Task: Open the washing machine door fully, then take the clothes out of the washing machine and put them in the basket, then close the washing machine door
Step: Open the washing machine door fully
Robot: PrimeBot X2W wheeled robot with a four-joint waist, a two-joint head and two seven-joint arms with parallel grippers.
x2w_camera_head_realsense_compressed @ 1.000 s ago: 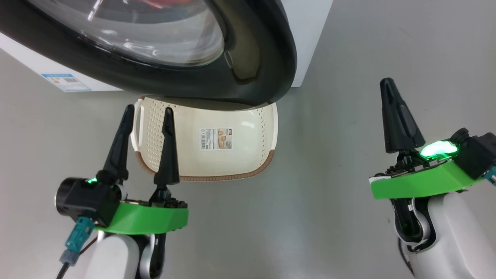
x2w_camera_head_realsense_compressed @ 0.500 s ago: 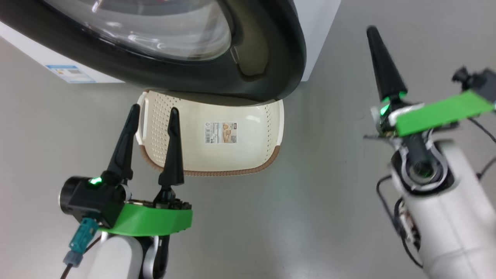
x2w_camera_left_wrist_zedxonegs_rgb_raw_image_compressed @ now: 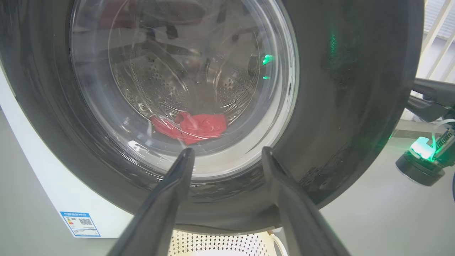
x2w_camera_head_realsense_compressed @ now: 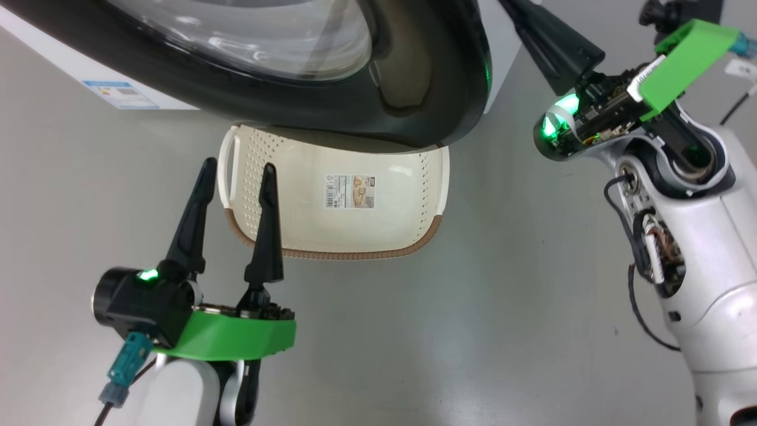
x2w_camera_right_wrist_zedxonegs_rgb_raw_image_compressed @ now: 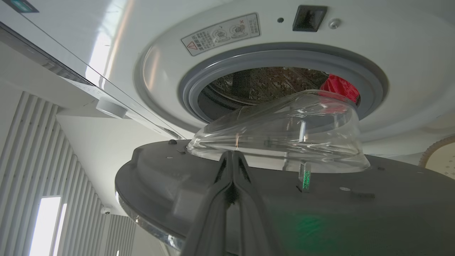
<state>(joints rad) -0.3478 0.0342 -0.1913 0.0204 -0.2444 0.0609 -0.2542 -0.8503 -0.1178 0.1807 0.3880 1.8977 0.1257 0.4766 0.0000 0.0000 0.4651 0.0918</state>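
Spreading its fingers wide and holding nothing, the left gripper (x2w_camera_head_realsense_compressed: 238, 164) is standing at about 7 o'clock in the head view, its tips lying over the left end of the basket (x2w_camera_head_realsense_compressed: 355, 254). That basket is sitting on the floor (x2w_camera_head_realsense_compressed: 473, 325) near the centre with nothing showing inside, its far side tucking under the door (x2w_camera_head_realsense_compressed: 355, 115). The door is hanging partly open from 10 to 1 o'clock, and through its glass the clothes (x2w_camera_left_wrist_zedxonegs_rgb_raw_image_compressed: 193, 126) are showing red, lying low inside the washing machine (x2w_camera_right_wrist_zedxonegs_rgb_raw_image_compressed: 320, 46). At 2 o'clock the right gripper (x2w_camera_right_wrist_zedxonegs_rgb_raw_image_compressed: 233, 156) is pinching its fingers together on nothing and pointing at the door's inner face, just beside the glass bowl. It is probably getting ready to push the door wider. Such narrow tips could be skidding off that smooth face or riding up onto the glass. The swinging door may also be heading toward the left gripper, or catching the basket rim beneath it.
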